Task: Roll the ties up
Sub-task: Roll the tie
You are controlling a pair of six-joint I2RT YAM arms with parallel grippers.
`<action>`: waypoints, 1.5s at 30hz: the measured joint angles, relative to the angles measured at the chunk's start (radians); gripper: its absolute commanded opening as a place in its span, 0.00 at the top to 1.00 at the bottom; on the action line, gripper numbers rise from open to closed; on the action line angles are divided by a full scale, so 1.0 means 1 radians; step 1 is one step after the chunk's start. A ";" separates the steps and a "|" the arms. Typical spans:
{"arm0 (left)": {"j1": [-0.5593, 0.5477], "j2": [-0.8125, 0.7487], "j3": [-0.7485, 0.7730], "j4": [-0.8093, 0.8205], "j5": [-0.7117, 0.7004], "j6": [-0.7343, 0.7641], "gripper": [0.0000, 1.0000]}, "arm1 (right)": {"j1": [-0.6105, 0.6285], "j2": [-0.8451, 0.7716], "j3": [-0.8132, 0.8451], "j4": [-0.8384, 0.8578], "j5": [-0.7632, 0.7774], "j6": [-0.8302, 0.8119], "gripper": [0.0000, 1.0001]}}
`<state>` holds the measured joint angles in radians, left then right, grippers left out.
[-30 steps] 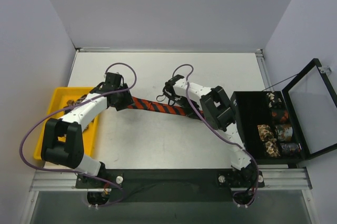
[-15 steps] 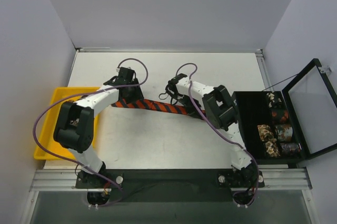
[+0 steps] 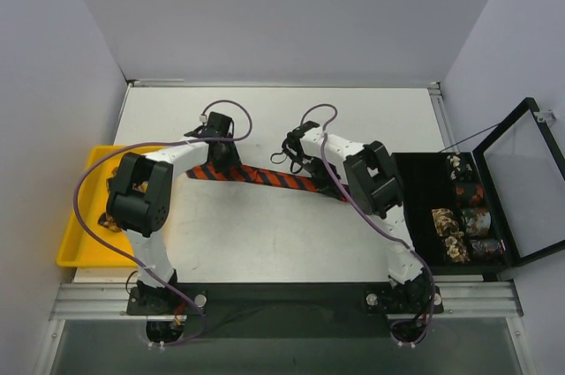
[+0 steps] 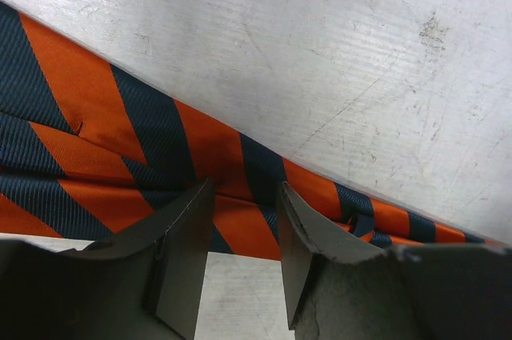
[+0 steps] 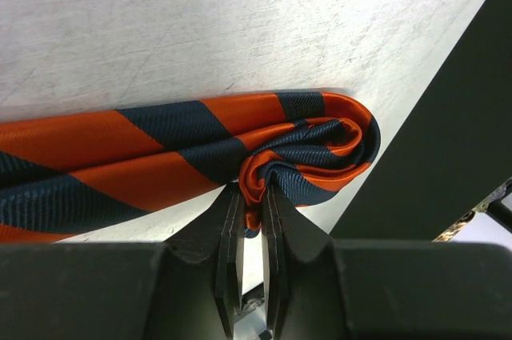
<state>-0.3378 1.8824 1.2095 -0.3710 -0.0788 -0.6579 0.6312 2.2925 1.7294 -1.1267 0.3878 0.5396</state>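
Note:
A tie (image 3: 265, 178) with red-orange and dark diagonal stripes lies flat across the middle of the table. My left gripper (image 3: 221, 161) is over its left part. In the left wrist view the gripper (image 4: 245, 188) is open, its fingertips (image 4: 200, 196) at the near edge of the tie (image 4: 120, 140) and bare table showing between them. My right gripper (image 3: 292, 163) stands further right along the tie. In the right wrist view it (image 5: 252, 188) is shut on a bunched fold of the tie (image 5: 304, 148), which curls over on itself there.
A yellow bin (image 3: 75, 216) sits at the left table edge. A black case (image 3: 415, 207) at the right holds several rolled ties (image 3: 459, 216), with its glass lid (image 3: 521, 181) open. Purple cables (image 3: 88, 185) loop from both arms.
My left arm has shifted a little rightward over the tie's left part, and its jaws have narrowed a little. The right gripper has kept its pinch and barely moved.

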 measured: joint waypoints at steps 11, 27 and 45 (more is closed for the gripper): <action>0.019 -0.008 -0.024 0.031 0.023 -0.019 0.53 | -0.051 -0.028 -0.005 0.021 -0.031 0.036 0.92; 0.026 -0.030 -0.053 0.042 0.024 -0.013 0.53 | -0.102 -0.043 -0.003 0.054 -0.072 0.073 0.80; 0.027 -0.035 -0.054 0.030 0.027 0.012 0.52 | -0.127 -0.169 -0.109 0.248 -0.146 0.122 0.81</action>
<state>-0.3111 1.8473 1.1557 -0.3408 -0.0517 -0.6460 0.5037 2.1235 1.6203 -0.8791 0.2413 0.6617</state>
